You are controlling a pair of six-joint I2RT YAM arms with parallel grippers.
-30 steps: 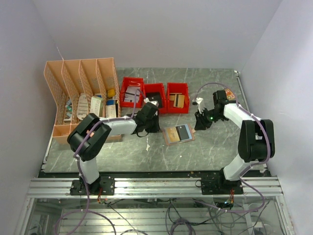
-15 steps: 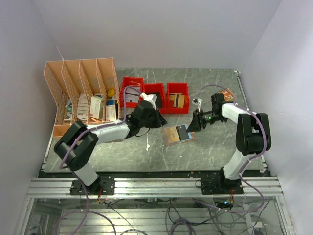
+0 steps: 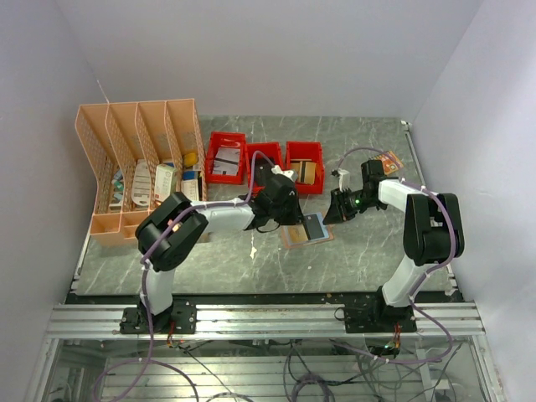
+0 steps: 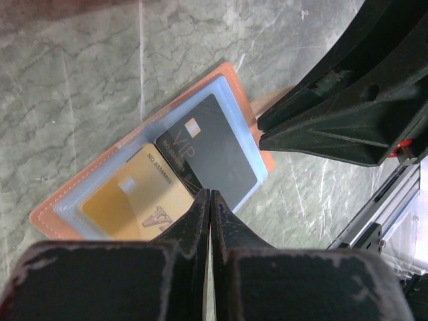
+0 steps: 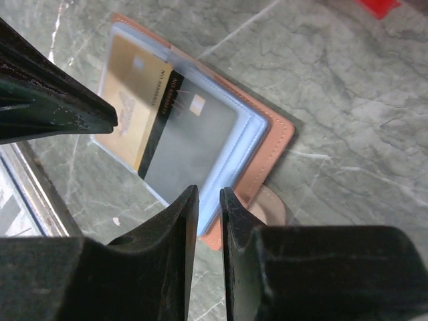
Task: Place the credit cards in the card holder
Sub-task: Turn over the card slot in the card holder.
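Over the card holder, shut left fingers are now brought across.
Right fingers are kept narrowly parted at its edge; grip unclear.

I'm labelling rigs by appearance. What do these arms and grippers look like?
Left arm and right arm: white links, black joints, purple cable along each; green light at the right wrist. Left gripper, right gripper: black, flat scuffed fingers.
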